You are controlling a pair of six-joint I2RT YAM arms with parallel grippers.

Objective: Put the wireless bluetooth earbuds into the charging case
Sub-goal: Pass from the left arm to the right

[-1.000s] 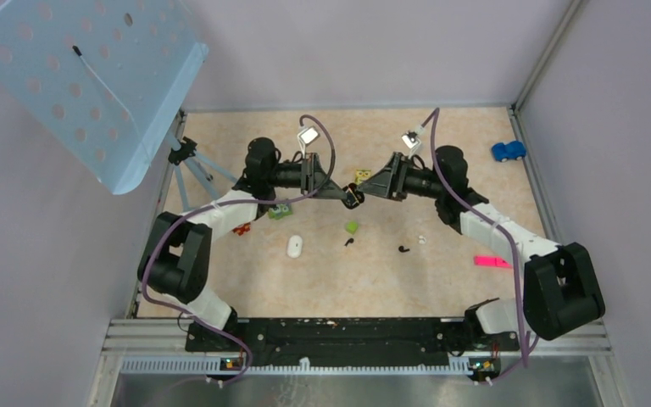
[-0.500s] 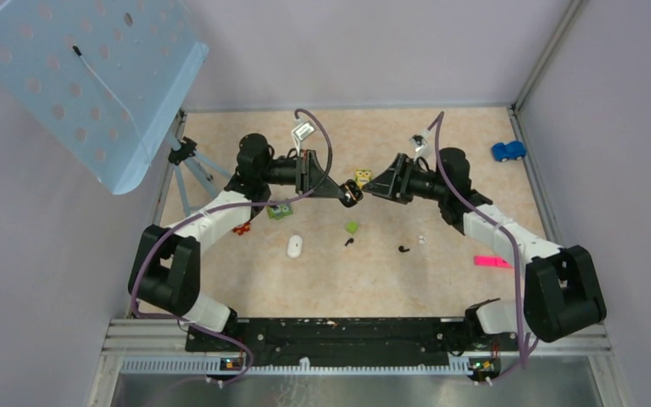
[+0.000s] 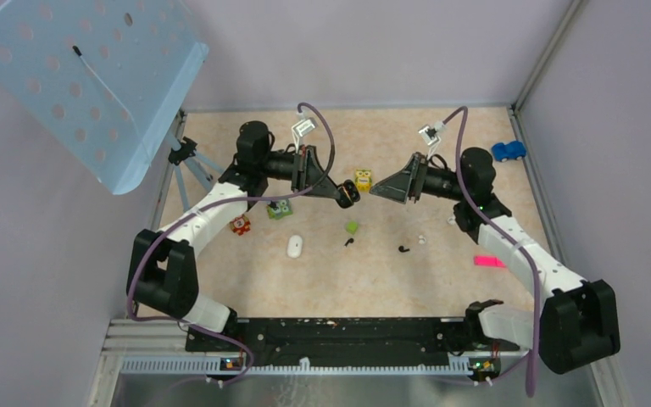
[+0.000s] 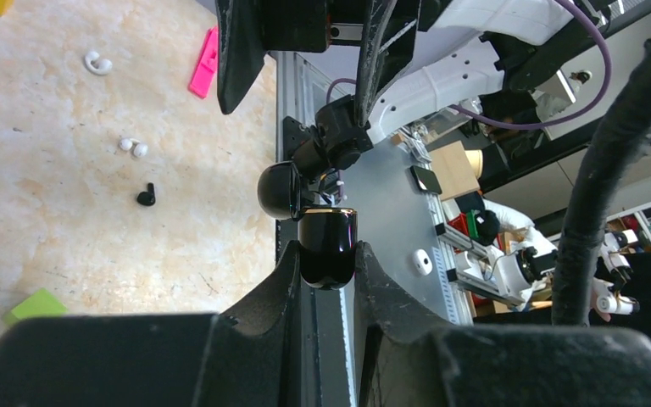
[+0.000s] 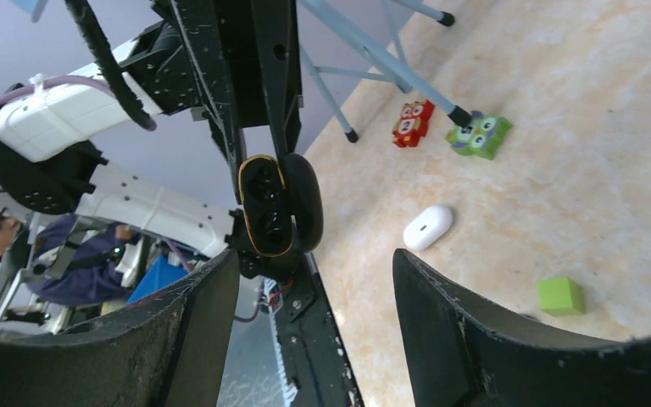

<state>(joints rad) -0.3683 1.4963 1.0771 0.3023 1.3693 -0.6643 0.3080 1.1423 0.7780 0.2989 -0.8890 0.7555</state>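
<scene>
Top external: my left claw (image 3: 344,196) grips the open charging case (image 3: 352,197), right claw (image 3: 376,192) gapes empty; both earbuds (image 3: 349,242) lie loose at its six o'clock.

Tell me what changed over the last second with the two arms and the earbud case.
The right pincer backed away to the right from the charging case and now hangs open and empty, apart from it. The left pincer stayed shut on the case, held above the table with its lid open. The two black earbuds lie where they were.
</scene>
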